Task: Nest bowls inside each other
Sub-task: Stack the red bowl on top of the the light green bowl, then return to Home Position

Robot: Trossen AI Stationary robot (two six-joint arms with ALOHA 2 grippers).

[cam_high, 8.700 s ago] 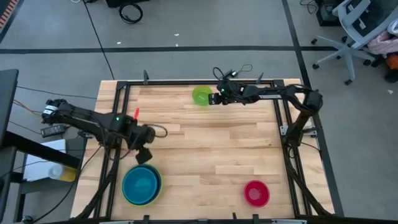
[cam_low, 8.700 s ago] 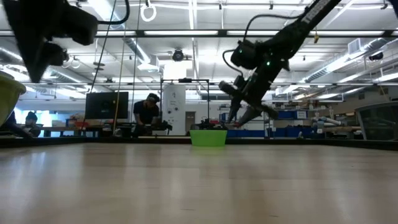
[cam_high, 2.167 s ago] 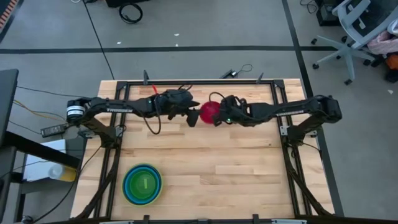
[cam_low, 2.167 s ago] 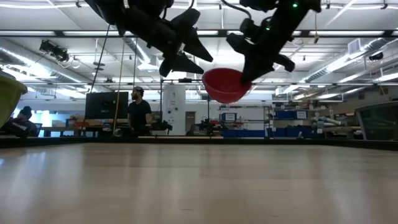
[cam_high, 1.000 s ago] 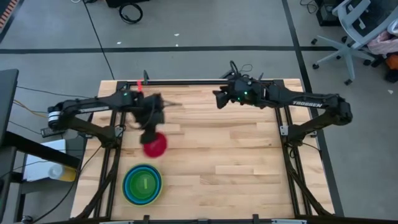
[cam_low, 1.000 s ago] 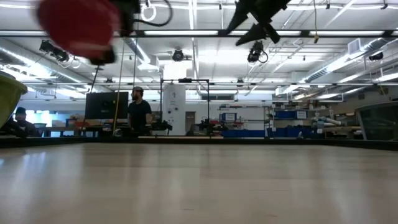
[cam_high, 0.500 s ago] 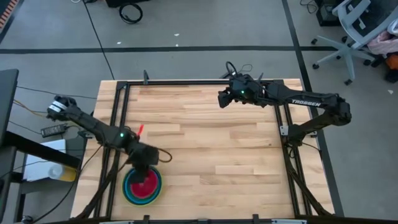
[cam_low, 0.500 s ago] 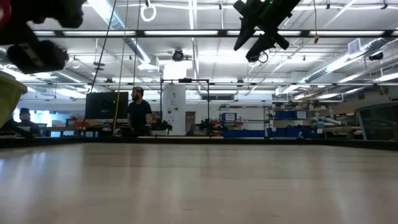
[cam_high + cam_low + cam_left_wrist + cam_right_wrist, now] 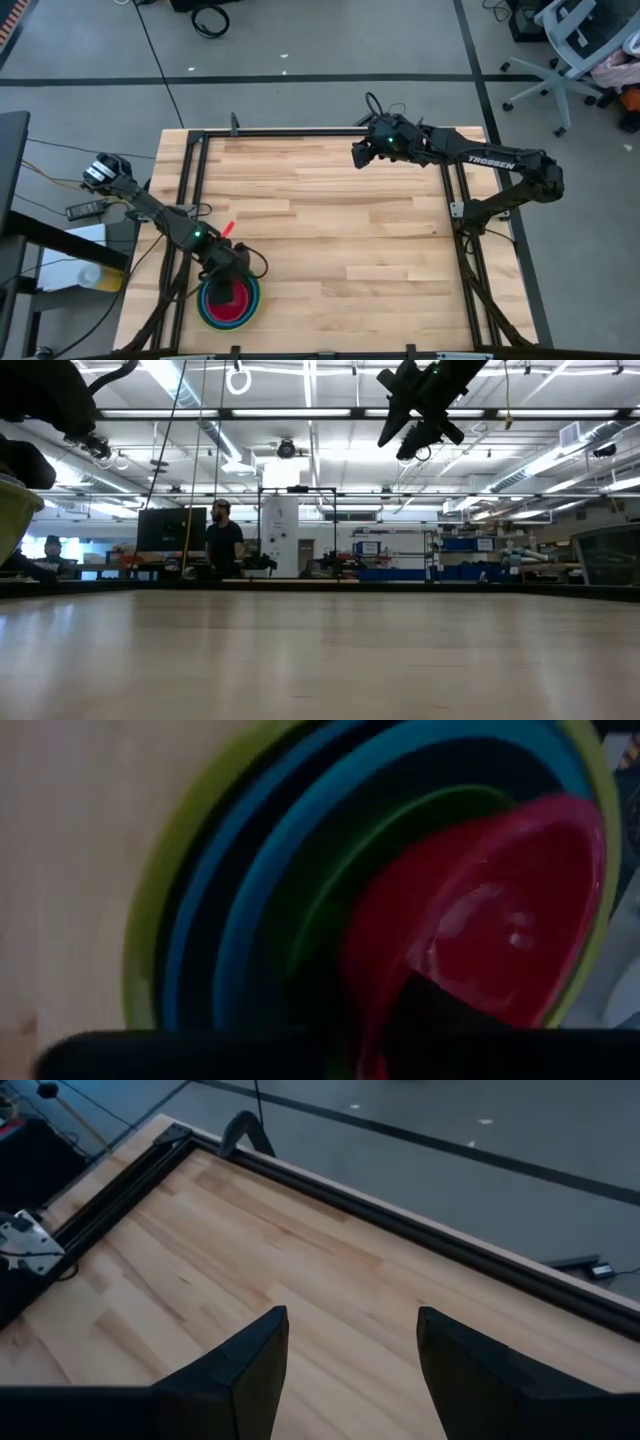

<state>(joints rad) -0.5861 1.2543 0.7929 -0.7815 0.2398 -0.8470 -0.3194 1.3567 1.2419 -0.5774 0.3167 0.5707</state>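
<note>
Several bowls stand nested at the table's near left corner: lime green [image 9: 150, 920] outermost, then deeper blue, light blue and small green [image 9: 400, 820]. The red bowl [image 9: 500, 910] lies tilted in the small green one and shows as the red middle of the stack [image 9: 232, 305] from above. My left gripper [image 9: 228, 280] hangs right over the stack, pointing steeply down at the red bowl's rim. My right gripper [image 9: 356, 157] is open, with nothing between its fingers [image 9: 240, 1360]. It stands high above the table's far side.
A black frame rail [image 9: 420, 1230] runs along the table's far edge, and more rails run down both sides [image 9: 190, 200]. In the low view the lime green bowl's rim [image 9: 15, 510] shows at the left, and a person [image 9: 222, 540] stands in the room beyond.
My left gripper has swung from the table's left middle toward the near left corner and has come down over the stack, carrying the red bowl. That bowl hung clear of the table a second ago. It now lies tilted inside the small green bowl.
</note>
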